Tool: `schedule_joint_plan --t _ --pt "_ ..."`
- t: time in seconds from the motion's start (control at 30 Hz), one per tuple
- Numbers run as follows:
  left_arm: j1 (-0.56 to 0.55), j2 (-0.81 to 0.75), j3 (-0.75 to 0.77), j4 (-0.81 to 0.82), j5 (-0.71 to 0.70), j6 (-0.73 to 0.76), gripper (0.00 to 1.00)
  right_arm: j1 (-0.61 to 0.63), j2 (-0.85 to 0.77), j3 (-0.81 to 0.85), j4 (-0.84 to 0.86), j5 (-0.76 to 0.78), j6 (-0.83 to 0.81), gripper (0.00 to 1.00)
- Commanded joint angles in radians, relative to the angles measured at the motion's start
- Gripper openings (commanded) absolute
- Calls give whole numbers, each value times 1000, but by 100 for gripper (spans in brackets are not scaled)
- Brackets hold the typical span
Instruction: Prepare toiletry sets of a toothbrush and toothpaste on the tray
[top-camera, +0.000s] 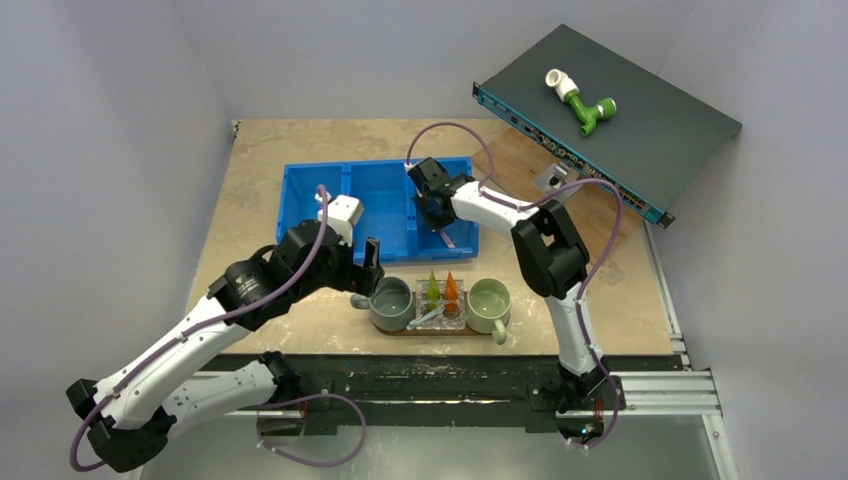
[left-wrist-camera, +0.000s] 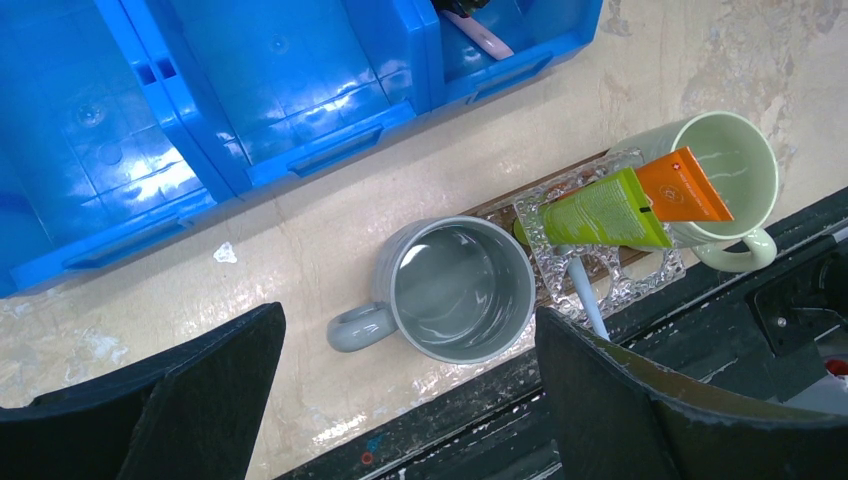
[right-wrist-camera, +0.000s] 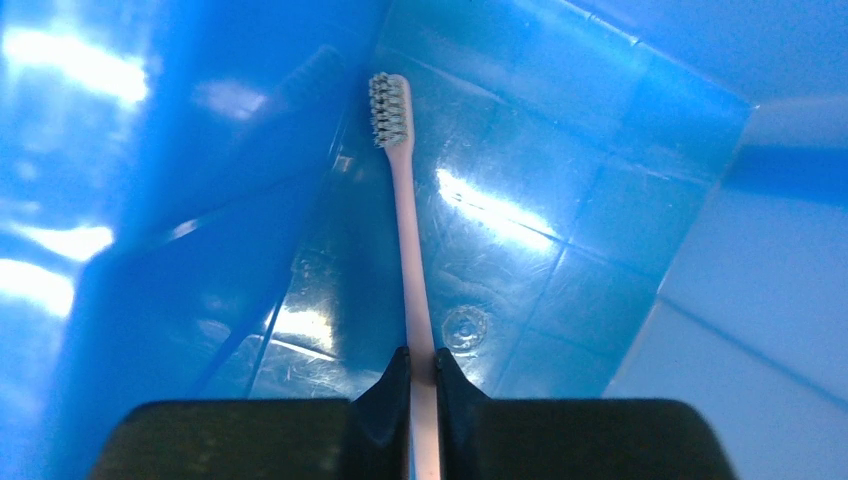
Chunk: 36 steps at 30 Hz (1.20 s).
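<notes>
Clenching the pink toothbrush (right-wrist-camera: 405, 230), the right jaws likely needed a straight lift clear of the blue bin (right-wrist-camera: 600, 150); left jaws hung released.

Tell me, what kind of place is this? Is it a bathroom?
Probably a robot test booth in a lab, not a bathroom. A left arm and a right arm are mounted on a metal rail by a worn table, with plain walls around it.
</notes>
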Motion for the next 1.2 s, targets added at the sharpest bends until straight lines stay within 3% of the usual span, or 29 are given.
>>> schedule_joint_plan --t 0.0,0.8,1.17 --pt "6 -24 1 30 2 5 95 10 -4 -29 -53 32 10 0" --pt "7 -39 38 15 9 0 95 10 -204 -45 25 82 100 0" --pt "7 -23 75 26 28 1 95 10 -381 -73 56 91 131 0"
